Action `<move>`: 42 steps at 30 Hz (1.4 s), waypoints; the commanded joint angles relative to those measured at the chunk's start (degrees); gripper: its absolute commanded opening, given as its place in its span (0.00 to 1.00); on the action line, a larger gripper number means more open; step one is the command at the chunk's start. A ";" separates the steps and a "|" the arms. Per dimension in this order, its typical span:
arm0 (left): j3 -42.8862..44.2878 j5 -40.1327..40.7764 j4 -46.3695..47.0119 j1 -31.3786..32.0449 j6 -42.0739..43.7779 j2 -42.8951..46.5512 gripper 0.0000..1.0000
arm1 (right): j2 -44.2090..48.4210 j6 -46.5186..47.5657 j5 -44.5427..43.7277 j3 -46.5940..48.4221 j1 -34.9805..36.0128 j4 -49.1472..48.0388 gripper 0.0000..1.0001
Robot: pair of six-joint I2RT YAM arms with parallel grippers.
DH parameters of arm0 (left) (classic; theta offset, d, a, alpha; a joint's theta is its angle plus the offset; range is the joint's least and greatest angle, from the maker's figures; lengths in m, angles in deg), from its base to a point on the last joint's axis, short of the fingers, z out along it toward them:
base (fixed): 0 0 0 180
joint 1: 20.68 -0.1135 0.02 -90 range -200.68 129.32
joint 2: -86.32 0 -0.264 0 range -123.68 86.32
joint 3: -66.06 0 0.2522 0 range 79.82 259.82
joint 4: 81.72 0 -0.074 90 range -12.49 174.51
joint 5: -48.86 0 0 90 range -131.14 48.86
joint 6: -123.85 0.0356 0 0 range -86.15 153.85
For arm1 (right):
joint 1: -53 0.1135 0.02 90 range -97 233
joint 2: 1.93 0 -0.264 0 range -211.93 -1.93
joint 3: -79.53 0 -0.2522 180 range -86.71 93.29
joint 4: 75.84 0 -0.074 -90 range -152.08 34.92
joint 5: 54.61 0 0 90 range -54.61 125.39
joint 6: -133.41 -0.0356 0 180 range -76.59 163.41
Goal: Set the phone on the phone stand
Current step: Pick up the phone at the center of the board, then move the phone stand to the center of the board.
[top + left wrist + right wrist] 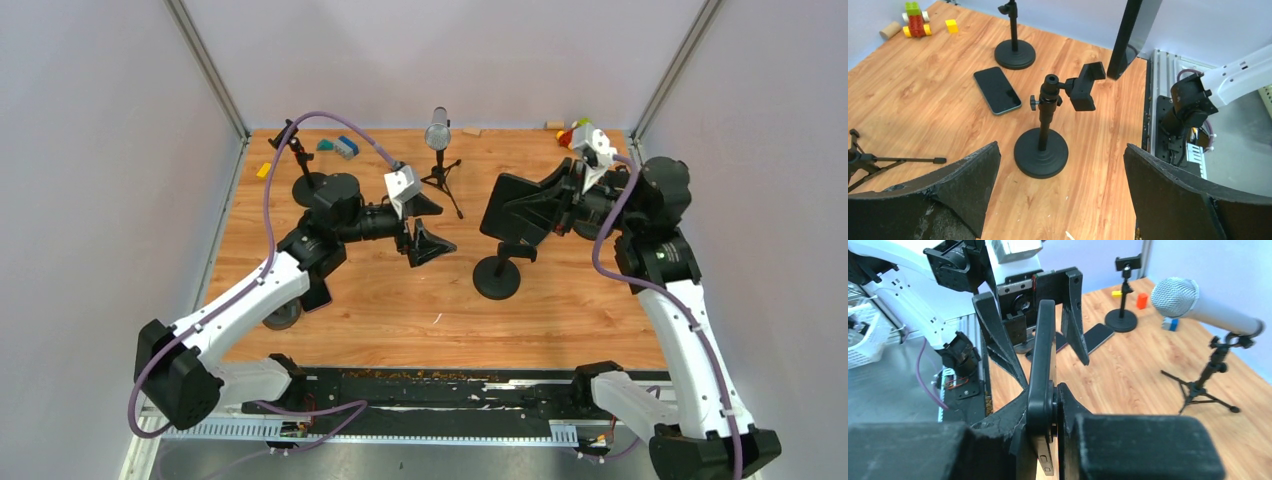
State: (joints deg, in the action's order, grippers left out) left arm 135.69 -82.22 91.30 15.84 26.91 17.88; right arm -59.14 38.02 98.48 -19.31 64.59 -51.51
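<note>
black phone, black phone stand, orange wood-grain table, grey microphone.

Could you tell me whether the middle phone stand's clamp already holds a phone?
No, the clamp on the black round-based phone stand is empty, with no phone in it.

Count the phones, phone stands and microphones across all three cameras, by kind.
Phones: 4, one in the right gripper, three lying flat.
Phone stands: 3 clear; a round base under the left arm might be a fourth.
Microphones: 1.
Total: 8, perhaps 9.
</note>
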 commanded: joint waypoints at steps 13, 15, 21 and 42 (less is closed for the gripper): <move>13.58 18.92 -10.12 14.68 1.97 -16.11 0.93 | 7.71 -2.50 0.56 0.90 -15.33 -1.34 0.00; 14.09 19.04 -8.92 15.29 -0.37 -17.96 0.91 | 7.87 -2.68 0.74 0.96 -15.98 -1.30 0.00; 15.60 18.47 -7.93 17.81 -3.31 -20.74 0.86 | 7.99 -2.87 0.81 0.56 -16.69 -1.42 0.00; 22.02 20.15 -9.10 18.77 -4.31 -25.54 0.60 | 8.08 -3.87 2.28 0.28 -16.78 -2.04 0.00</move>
State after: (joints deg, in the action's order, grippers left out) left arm 154.49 -62.33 81.97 34.37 22.36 -7.76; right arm -52.02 35.26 99.77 -19.38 48.14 -51.36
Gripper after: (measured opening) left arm 0.638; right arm 0.156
